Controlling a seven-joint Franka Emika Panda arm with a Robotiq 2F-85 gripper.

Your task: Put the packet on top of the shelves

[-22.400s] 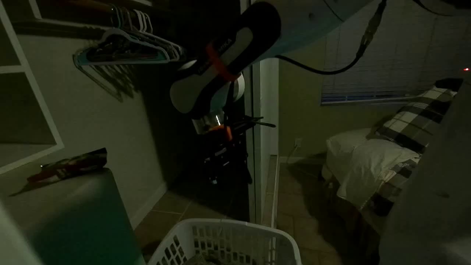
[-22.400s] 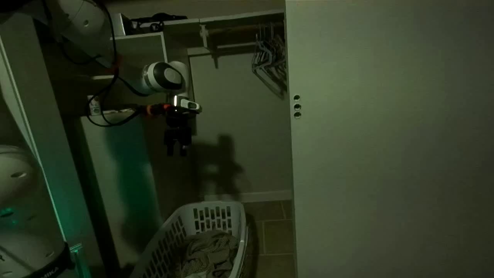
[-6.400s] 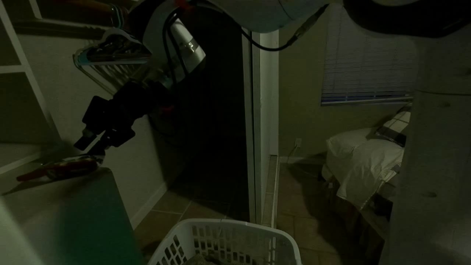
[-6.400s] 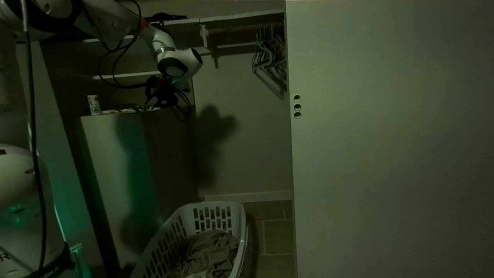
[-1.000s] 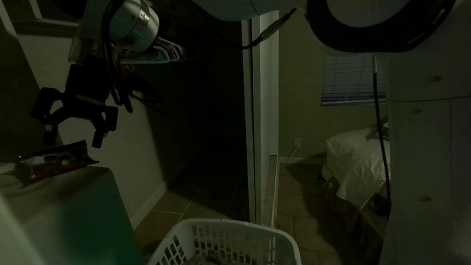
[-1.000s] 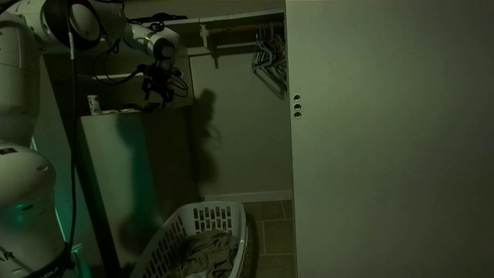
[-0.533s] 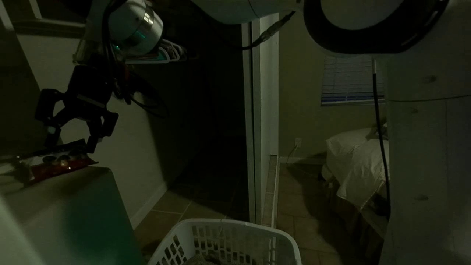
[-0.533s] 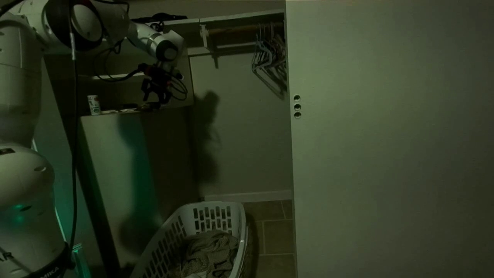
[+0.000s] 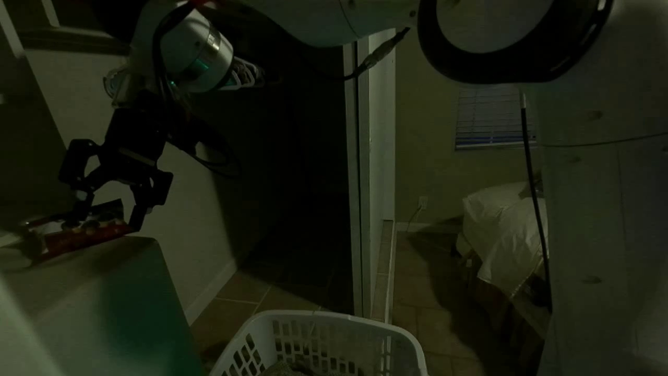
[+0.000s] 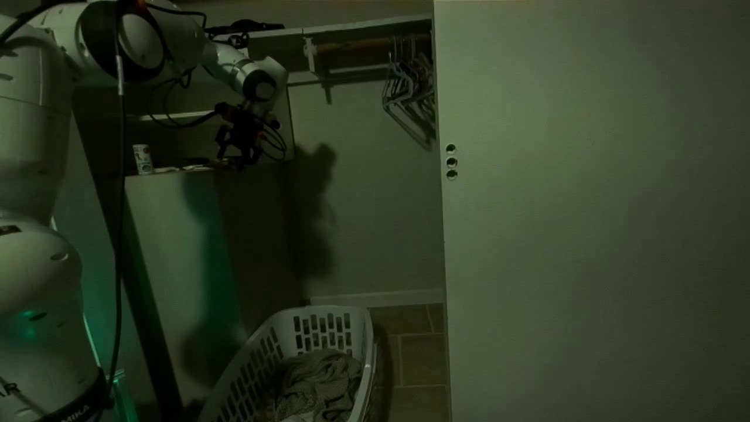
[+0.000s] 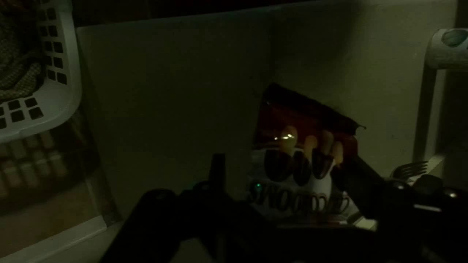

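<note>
Two narrow black fingers [image 9: 138,216] reach down from the hand [image 9: 108,215] I am driving, and they stand well apart, so I read the hand as released. Partly between and below them I have a small, flat, crinkly packet [image 11: 299,157] in glossy reddish-brown and white, printed with dark-capped pale shapes and lettering that stands upside down in my wrist view. There, one fingertip overlaps the packet's edge while the opposite one is clear of it; whether either touches, I cannot tell in this dim light. The packet lies near the edge of a pale, flat-topped, box-shaped table [image 9: 115,292], tinted green on its side. On the same table a white printed cylindrical can [image 10: 142,159] stands upright, well apart from the packet, and my wrist view shows the dark tines of a fork [image 11: 409,170] near the packet. In an exterior view, a pale cream shelving unit [image 10: 181,115] of thin boards shows above the table's top, partly covered by my white jointed arm [image 10: 32,135]. Beside the table I see a white plastic laundry basket [image 9: 334,317] with slotted walls, holding a grey-brown knitted cloth [image 10: 319,381]. Thin clothes hangers [image 10: 404,94] hang bunched together from a brown rail [image 10: 369,45].
</note>
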